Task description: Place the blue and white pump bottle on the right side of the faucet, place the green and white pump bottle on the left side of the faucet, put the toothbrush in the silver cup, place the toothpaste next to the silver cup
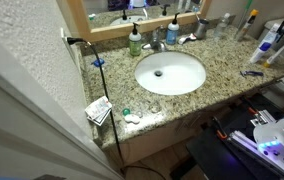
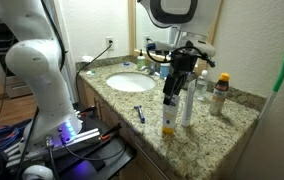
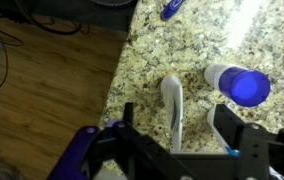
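My gripper (image 3: 174, 113) hangs over the granite counter right of the sink, jaws open. A white tube that I take for the toothpaste (image 3: 172, 98) stands upright between them, with a gap on each side. An exterior view shows the gripper (image 2: 172, 92) just above that tube (image 2: 169, 115). At the back of the basin, the green and white pump bottle (image 1: 134, 42) stands left of the faucet (image 1: 157, 42). The blue and white pump bottle (image 1: 172, 32) stands on its right. A grey thing at the back may be the silver cup (image 1: 200, 33). I cannot make out the toothbrush.
A white bottle with a blue cap (image 3: 244, 87) stands close beside the right finger. A brown bottle (image 2: 220, 92) is behind it. A blue handled item (image 2: 140, 113) lies near the counter's front edge. The sink basin (image 1: 170, 72) is to the side, and the counter edge drops off nearby.
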